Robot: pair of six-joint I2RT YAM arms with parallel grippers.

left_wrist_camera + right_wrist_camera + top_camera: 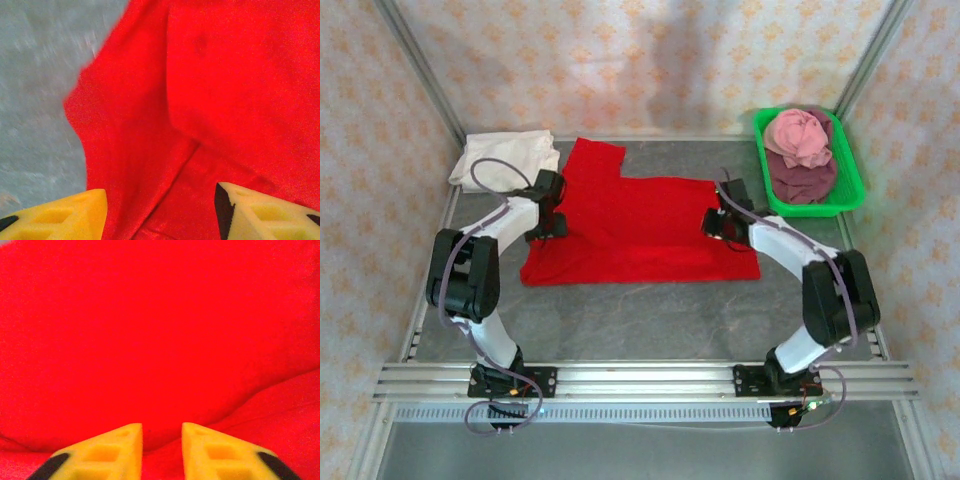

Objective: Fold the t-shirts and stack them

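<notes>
A bright red t-shirt [640,225] lies spread on the grey table, with one part folded over and a sleeve sticking out at the back left. My left gripper [558,226] hovers over its left edge and is open; in the left wrist view its yellow fingers [75,212] stand wide apart above a fold in the red cloth [225,90], holding nothing. My right gripper [715,222] is over the shirt's right side. It is open by a narrow gap [161,430], with red cloth [160,330] beneath it.
A cream-white t-shirt [505,160] lies folded at the back left corner. A green tray [850,190] at the back right holds a crumpled pink t-shirt [798,135] on a dull maroon one [802,180]. Bare table [640,320] lies in front of the red shirt.
</notes>
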